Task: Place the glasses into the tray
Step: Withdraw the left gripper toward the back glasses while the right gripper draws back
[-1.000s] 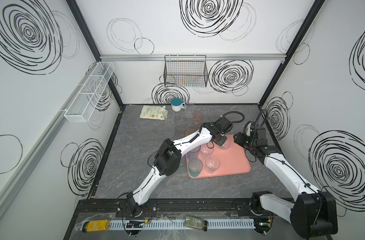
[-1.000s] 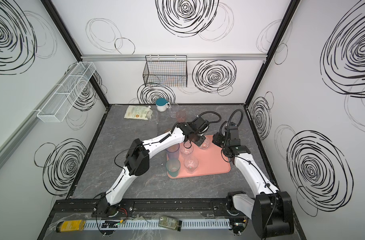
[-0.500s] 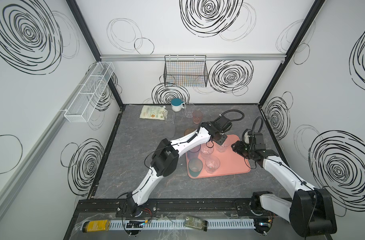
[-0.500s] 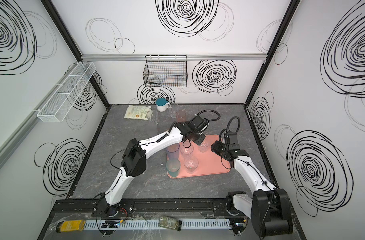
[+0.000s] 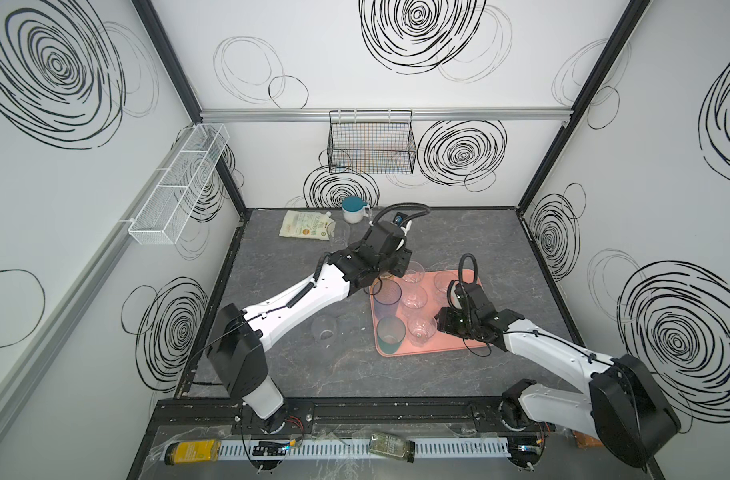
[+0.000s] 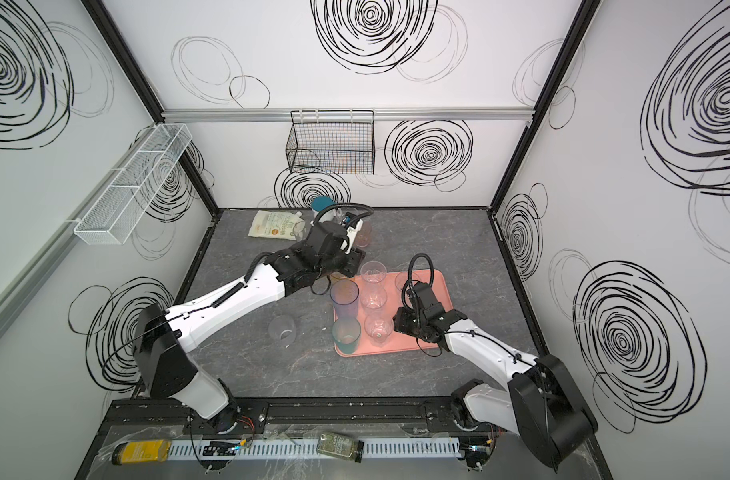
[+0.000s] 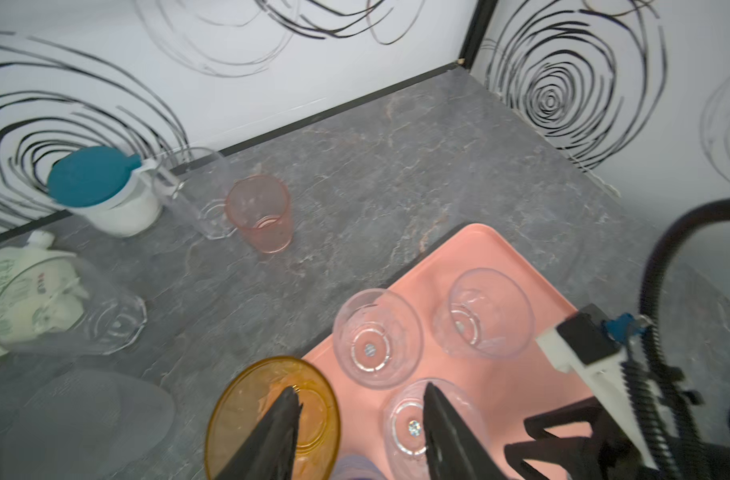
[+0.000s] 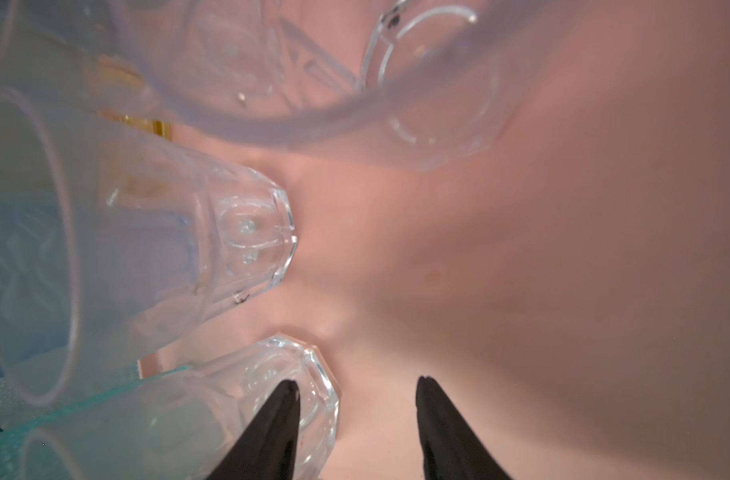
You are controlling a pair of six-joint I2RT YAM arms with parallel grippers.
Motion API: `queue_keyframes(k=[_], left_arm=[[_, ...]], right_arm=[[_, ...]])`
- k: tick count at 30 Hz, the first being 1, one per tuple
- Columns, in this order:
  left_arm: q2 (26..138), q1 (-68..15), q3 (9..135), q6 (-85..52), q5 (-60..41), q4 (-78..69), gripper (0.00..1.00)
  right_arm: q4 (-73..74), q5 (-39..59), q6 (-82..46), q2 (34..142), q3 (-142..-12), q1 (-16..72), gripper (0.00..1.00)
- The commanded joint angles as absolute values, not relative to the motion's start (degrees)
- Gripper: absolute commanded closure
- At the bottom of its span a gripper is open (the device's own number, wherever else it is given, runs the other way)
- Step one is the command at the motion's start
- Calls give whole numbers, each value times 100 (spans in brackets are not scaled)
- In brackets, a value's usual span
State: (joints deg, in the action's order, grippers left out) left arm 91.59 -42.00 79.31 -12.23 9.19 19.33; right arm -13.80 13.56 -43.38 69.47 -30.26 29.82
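Standing at the front rail, back wall as twelve o'clock, I see the tray [image 5: 433, 348] lying at three o'clock from the table's middle. Six of the glasses [image 5: 444, 282] stand upright on it: a blue tumbler [image 5: 387, 293] and a teal tumbler [image 5: 391, 330] along its nine o'clock edge, four clear glasses [image 5: 414, 297] beside them toward three. The left gripper [image 7: 361, 392] hangs over the tray's eleven o'clock corner, released, jaws spread with nothing between. One of its fingers shows in front of an amber glass [image 7: 271, 415] there, and whether that glass sits on the tray or just off it I cannot tell. The right gripper [image 8: 357, 384] is low over the tray's five o'clock part, also released, bare pink between its jaws. One of its fingers crosses the base of the front clear glass [image 8: 309, 374], touching or not I cannot say. Off the tray, a frosted glass [image 5: 325, 328] stands at eight o'clock, a pink tumbler [image 7: 263, 216] near twelve by the mug [image 5: 352, 209], and a lone clear glass [image 7: 118, 320] before the pouch [image 5: 307, 224] at eleven.
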Motion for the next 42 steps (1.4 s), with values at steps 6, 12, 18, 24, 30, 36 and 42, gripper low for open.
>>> queue_keyframes(k=[6, 12, 18, 24, 30, 36, 42], left_arm=[[8292, -3572, 7052, -1279, 995, 1333, 46], [7533, -2833, 5844, -1584, 468, 311, 41], [7005, -2460, 4972, -1647, 543, -337, 31], [7003, -2387, 4724, -1632, 718, -422, 29], [7074, -2291, 4645, -1625, 773, -483, 29], [7171, -2262, 4579, -1617, 791, -526, 28], [7220, -2218, 4570, -1618, 822, -536, 28]], right_arm=[[-1874, 590, -4432, 6999, -3657, 3028, 51], [-2225, 975, -3548, 6576, -3821, 1685, 46], [-2262, 693, -3138, 7056, -4315, 1380, 47], [-1986, 1001, -3252, 7704, -4431, 1286, 50], [-1406, 1136, -3463, 8069, -4446, 1376, 50], [-1059, 957, -3514, 8508, -4693, 1397, 50], [-788, 786, -3499, 8906, -4767, 1406, 50]])
